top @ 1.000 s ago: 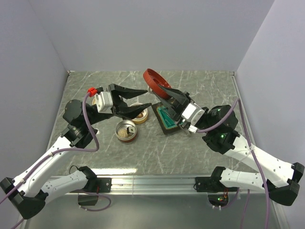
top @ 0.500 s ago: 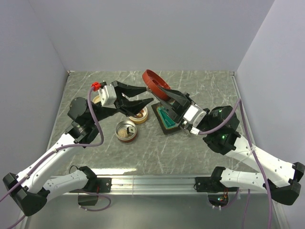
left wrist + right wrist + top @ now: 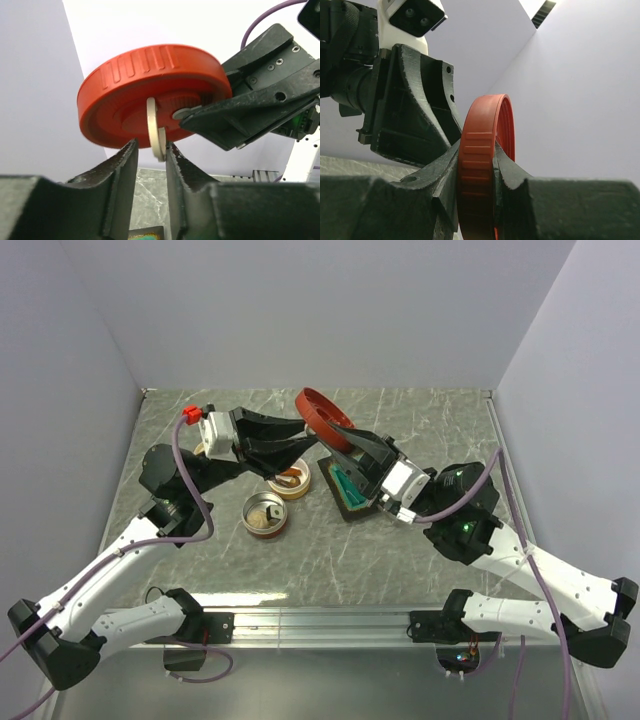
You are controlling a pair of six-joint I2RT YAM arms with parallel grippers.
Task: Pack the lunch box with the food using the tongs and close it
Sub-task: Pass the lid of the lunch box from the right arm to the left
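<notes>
Packing looks largely done, closing not: below the left gripper (image 3: pixel 151 145) a steel tin (image 3: pixel 265 514) and a tan-rimmed tin (image 3: pixel 293 481) stand uncovered, brownish food (image 3: pixel 262 524) in them as far as the overhead view shows. I cannot make out the tongs. The left jaws stand narrowly apart, flanking the pale ring (image 3: pixel 152 120) on the red lid (image 3: pixel 150 85); a sliver of gap shows on one side. The right gripper (image 3: pixel 476 150) is clamped across the lid's rim, holding it aloft on edge, with the teal tray (image 3: pixel 345 486) beneath.
</notes>
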